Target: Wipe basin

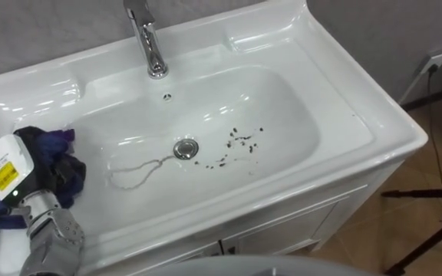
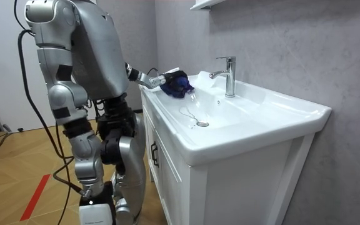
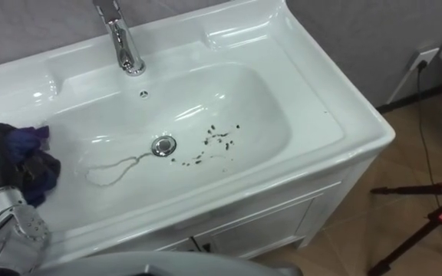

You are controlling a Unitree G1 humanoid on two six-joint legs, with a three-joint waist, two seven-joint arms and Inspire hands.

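Note:
A white basin [image 1: 298, 115] is set in a white vanity, with a chrome tap [image 1: 150, 42] at its back and a drain [image 1: 186, 148] in the middle. Dark specks of dirt [image 1: 240, 142] lie right of the drain, and a thin chain loop [image 1: 136, 170] lies to its left. My left hand [image 1: 12, 165] is at the basin's left rim, curled round a bunched dark blue cloth [image 1: 58, 167]. The room view also has the cloth [image 2: 179, 84] in that hand [image 2: 165, 79], at the basin's far end.
I stand at the vanity's front, facing the basin [image 2: 255, 119]. A grey wall rises behind the tap. On the wooden floor to the right stand dark tripod legs [image 1: 428, 222], with a cable running to a wall socket [image 1: 434, 65].

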